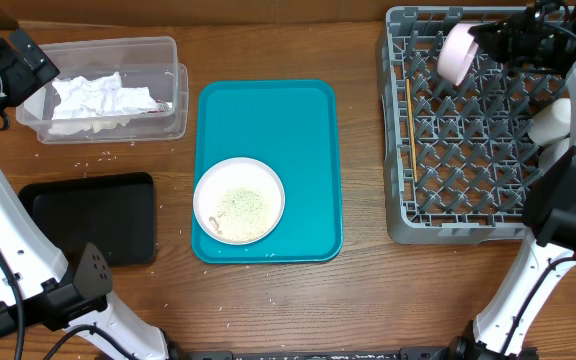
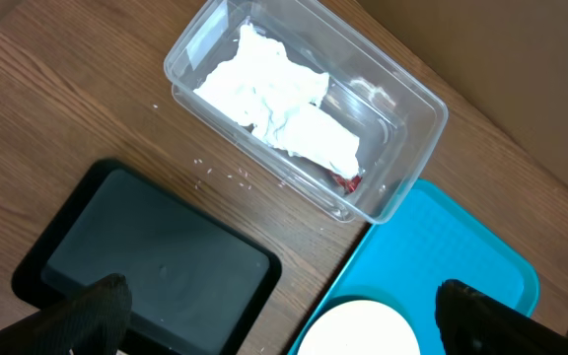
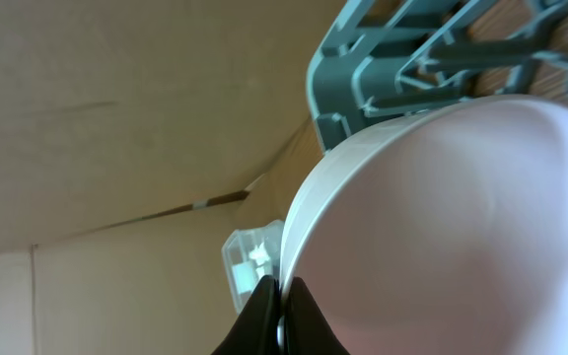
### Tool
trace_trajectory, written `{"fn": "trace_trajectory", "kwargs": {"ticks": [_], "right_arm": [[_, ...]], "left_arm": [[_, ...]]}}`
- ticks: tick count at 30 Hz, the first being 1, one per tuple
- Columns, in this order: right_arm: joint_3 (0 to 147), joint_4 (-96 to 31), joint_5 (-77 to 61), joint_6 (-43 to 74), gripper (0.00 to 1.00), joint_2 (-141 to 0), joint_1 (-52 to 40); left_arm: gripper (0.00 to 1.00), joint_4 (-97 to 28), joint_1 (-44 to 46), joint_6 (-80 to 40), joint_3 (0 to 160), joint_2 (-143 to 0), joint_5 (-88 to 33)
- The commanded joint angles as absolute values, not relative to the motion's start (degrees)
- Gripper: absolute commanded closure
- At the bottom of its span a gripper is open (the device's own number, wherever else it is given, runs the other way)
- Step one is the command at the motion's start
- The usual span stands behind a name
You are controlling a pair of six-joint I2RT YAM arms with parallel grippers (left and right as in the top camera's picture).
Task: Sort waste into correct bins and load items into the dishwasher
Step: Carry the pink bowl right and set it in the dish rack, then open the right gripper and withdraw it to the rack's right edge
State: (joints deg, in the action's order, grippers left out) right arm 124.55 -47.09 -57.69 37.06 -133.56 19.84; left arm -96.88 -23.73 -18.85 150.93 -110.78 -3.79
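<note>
A clear tub (image 1: 168, 60) at the back left holds crumpled white napkins (image 1: 93, 97) and a red-and-white wrapper (image 2: 346, 180). A black tray (image 1: 98, 215) lies in front of it. A white plate (image 1: 239, 200) with rice grains sits on the teal tray (image 1: 268, 120). My right gripper (image 3: 281, 291) is shut on the rim of a pale-pink bowl (image 1: 456, 52), holding it tilted over the back of the grey dish rack (image 1: 458, 150). Chopsticks (image 1: 408, 110) lie along the rack's left side. My left gripper (image 2: 279, 291) is open and empty, high above the tub (image 2: 402, 99) and black tray (image 2: 156, 251).
Loose rice grains (image 1: 98, 157) are scattered on the wood between the tub and the black tray, also seen in the left wrist view (image 2: 223, 176). A white rounded object (image 1: 550, 122) sits at the rack's right side beside my right arm. A cardboard wall stands behind the table.
</note>
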Motion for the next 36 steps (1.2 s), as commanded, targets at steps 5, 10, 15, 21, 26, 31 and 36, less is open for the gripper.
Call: {"fn": "trace_trajectory", "kwargs": {"ticks": [5,10,15,21,26,31,36], "right_arm": [[124.95,-50.41,-54.48,35.57,0.88,-132.75,22.74],[126.89,-53.67,-53.93,35.35,0.78,-131.41,26.15],[127.92,-58.43,-46.46,35.35,0.75,-126.65,29.71],[127.96,-65.67,-33.56,33.93,0.68,-117.60,34.20],[127.96,-66.37,-32.51,27.94,0.68,-113.19,32.45],[127.96,-69.49,-29.67,23.62,0.68,-112.92,25.10],[127.90,-75.57,-27.38,16.08,0.45,-112.99,10.11]], "left_arm": [[0.00,-96.82,-23.88,-17.76,150.74,-110.59,-3.38],[0.00,-96.82,-23.88,-17.76,150.74,-110.59,-3.38],[0.00,-96.79,-23.88,-17.76,150.74,-110.59,-3.40],[0.00,-96.79,-23.88,-17.76,150.74,-110.59,-3.38],[0.00,-96.82,-23.88,-17.76,150.74,-110.59,-3.38],[0.00,-96.82,-23.88,-17.76,150.74,-110.59,-3.38],[0.00,-96.82,-23.88,-17.76,150.74,-110.59,-3.38]]}}
